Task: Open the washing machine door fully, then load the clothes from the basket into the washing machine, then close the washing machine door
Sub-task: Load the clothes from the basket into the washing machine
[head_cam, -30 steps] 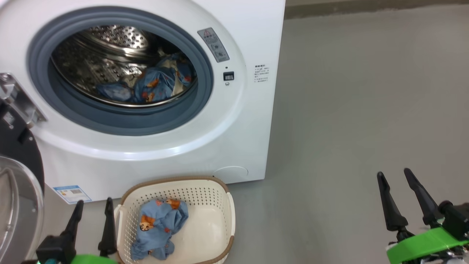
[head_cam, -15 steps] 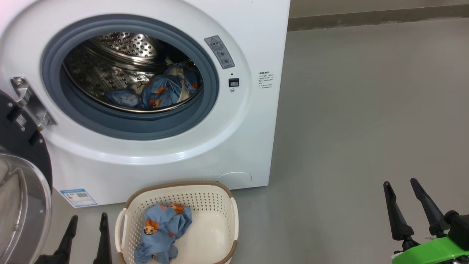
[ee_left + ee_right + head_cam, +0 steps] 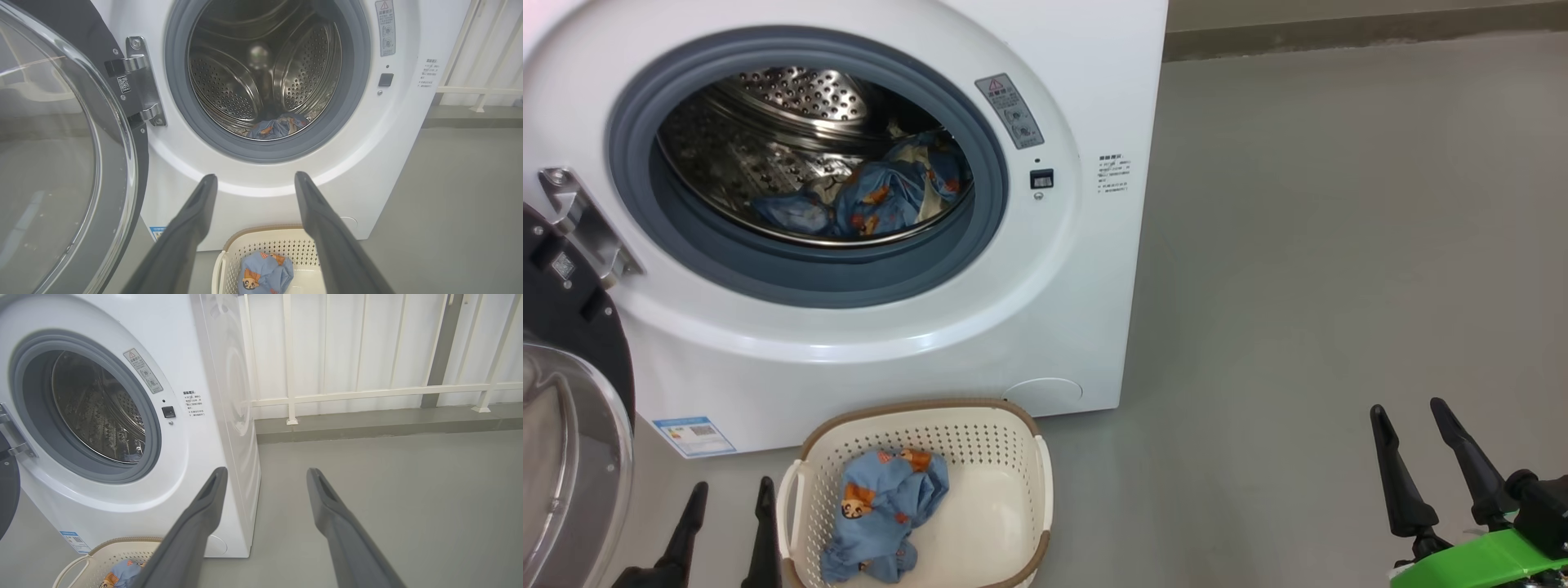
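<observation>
The white washing machine (image 3: 947, 343) (image 3: 392, 171) (image 3: 192, 465) stands with its drum open. Its door (image 3: 564, 457) (image 3: 53, 155) is swung out to the left, its glass bowl facing me. Some light-blue printed clothes (image 3: 874, 200) (image 3: 276, 125) lie inside the drum. One more blue garment (image 3: 882, 510) (image 3: 263, 275) (image 3: 120, 573) lies in the cream basket (image 3: 1005, 457) (image 3: 265, 243) (image 3: 118, 549) on the floor before the machine. My left gripper (image 3: 729, 494) (image 3: 254, 179) is open just left of the basket, holding nothing. My right gripper (image 3: 1407, 408) (image 3: 265, 473) is open over bare floor, far right.
Grey floor (image 3: 1339, 245) stretches right of the machine. A white railing (image 3: 367, 392) on a low kerb runs behind it. The metal hinge (image 3: 580, 220) (image 3: 141, 81) juts from the machine's left side.
The head camera has shifted, so the whole picture moved. My left gripper shows lower in that view than a second ago. Both grippers stay open; the clothes and basket lie as before.
</observation>
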